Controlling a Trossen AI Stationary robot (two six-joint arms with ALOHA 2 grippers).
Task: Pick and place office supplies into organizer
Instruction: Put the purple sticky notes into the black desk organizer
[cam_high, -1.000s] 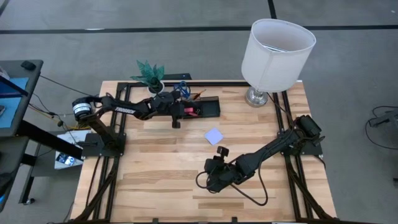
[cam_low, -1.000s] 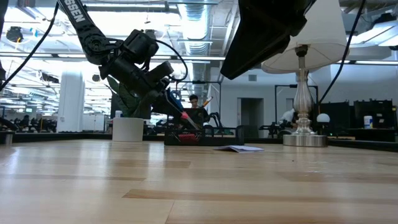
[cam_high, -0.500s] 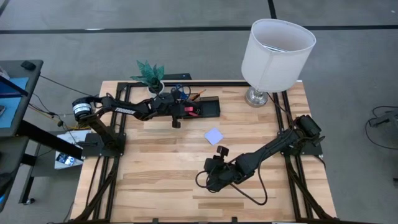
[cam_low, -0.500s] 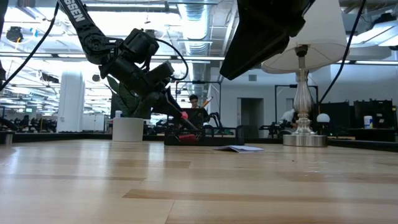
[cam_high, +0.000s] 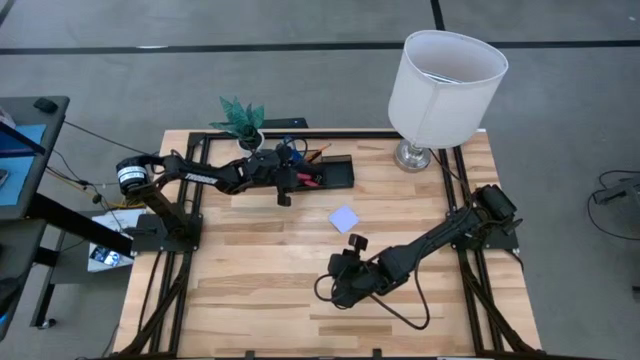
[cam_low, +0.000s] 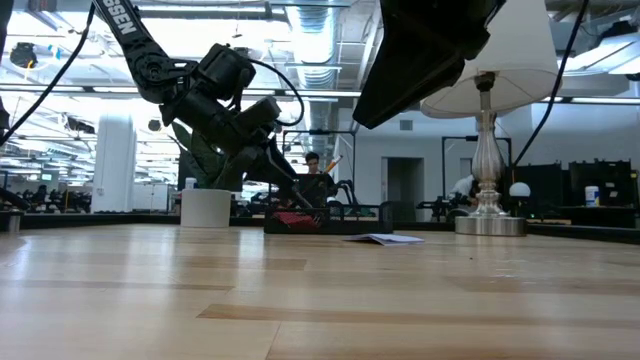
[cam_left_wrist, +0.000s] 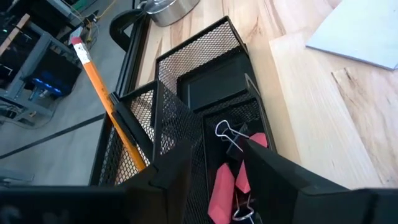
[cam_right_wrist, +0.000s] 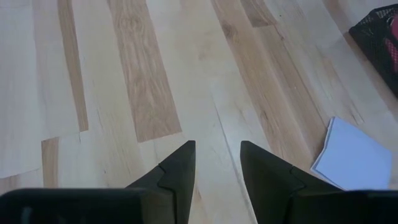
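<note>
Erasers (cam_left_wrist: 231, 181) lie in the organizer (cam_left_wrist: 211, 93) tray, directly under the left hand (cam_left_wrist: 214, 171), fingers parted and empty. Right hand (cam_right_wrist: 217, 163), slightly open, empty, waits near the note pad (cam_high: 344, 218) beside the organizer.

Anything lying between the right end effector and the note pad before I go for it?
No. In the high view, only bare wood separates the right end effector from the note pad; the right wrist view shows the same.

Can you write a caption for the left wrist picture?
Open left end effector above organizer tray holding pink erasers and clips.
</note>
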